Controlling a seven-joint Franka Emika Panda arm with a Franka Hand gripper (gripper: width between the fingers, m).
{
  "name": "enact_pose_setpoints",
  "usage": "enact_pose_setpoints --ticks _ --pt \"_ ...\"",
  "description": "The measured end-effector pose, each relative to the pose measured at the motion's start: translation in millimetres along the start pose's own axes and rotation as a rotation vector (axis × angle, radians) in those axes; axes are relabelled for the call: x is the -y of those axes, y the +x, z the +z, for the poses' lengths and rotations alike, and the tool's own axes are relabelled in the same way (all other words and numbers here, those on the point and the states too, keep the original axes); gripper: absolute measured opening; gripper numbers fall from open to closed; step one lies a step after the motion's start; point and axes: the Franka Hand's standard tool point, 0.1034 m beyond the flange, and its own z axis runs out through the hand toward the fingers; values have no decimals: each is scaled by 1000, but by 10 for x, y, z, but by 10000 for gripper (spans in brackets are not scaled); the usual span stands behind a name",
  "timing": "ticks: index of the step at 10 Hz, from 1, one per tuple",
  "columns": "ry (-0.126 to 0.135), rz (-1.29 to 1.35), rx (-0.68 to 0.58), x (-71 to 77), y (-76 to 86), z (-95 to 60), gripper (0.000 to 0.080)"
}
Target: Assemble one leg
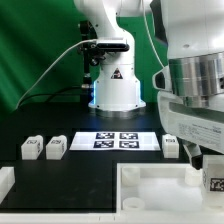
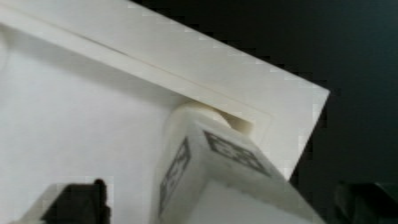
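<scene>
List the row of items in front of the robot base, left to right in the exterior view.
leftmost leg → second leg → marker board → third leg

I read no lettering. Triangular sign (image 1: pixel 117 73) on my base (image 1: pixel 118 96), upper centre; coded tags (image 1: pixel 117 140) on marker board (image 1: pixel 82 141) and leg (image 2: pixel 217 188).
</scene>
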Motion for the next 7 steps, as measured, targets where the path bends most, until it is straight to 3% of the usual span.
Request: enact_pose_setpoints --ticks 2,3,4,6,7 --pt "-2 -231 -2 -6 11 3 648" --pt "-21 -368 -9 -9 0 1 648" --pt "-72 -567 -35 21 -38 -30 649" --pt "-92 -912 -43 58 -59 -61 649" --pt "-88 -879 -42 57 -60 -54 649"
